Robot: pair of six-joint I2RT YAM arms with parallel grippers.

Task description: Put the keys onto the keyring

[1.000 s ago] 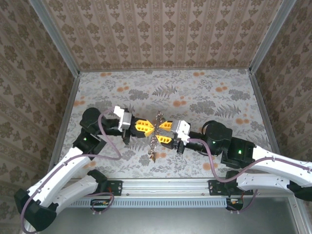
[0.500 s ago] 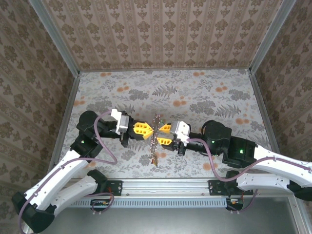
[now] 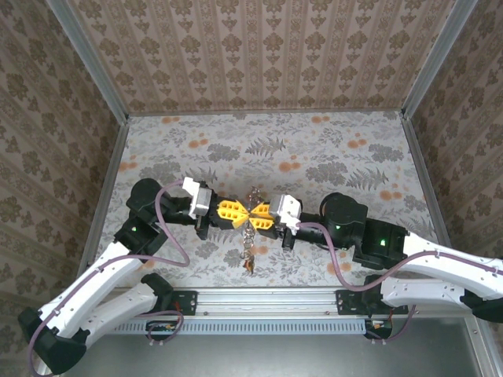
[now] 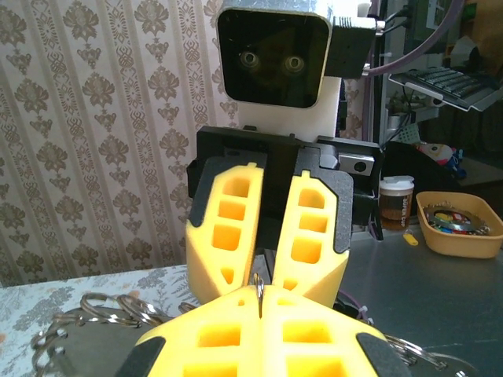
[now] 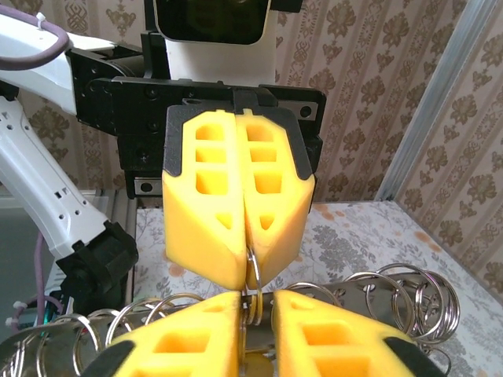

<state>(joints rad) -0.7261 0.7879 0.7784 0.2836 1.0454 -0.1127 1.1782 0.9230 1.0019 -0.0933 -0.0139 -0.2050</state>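
Broadly, the floral-patterned table [image 3: 330, 149] lies bare behind the two arms, which reach in from either side and meet nose to nose above its near middle. The left gripper [image 3: 247, 210] has its yellow fingers [image 5: 204, 212] pressed flat together, and the thin wire of the keyring [image 5: 253, 271] comes out of their tips, so it is clamped on the ring and holding it up off the table. The right gripper [image 3: 256, 214] faces it tip to tip, its jaws drawn in to a narrow slot around the same wire. Whether they actually pinch it I cannot tell.

Below the meeting point a short chain [image 3: 249, 239] hangs from the ring, with small metal pieces that I take for the keys [image 3: 249, 255] and a brass-coloured one [image 3: 249, 267] lowest. They are too small to count or to see how they are attached.

As I judge it, the job is in its middle: the ring is lifted and braced between both tools, but threading is not shown finished.
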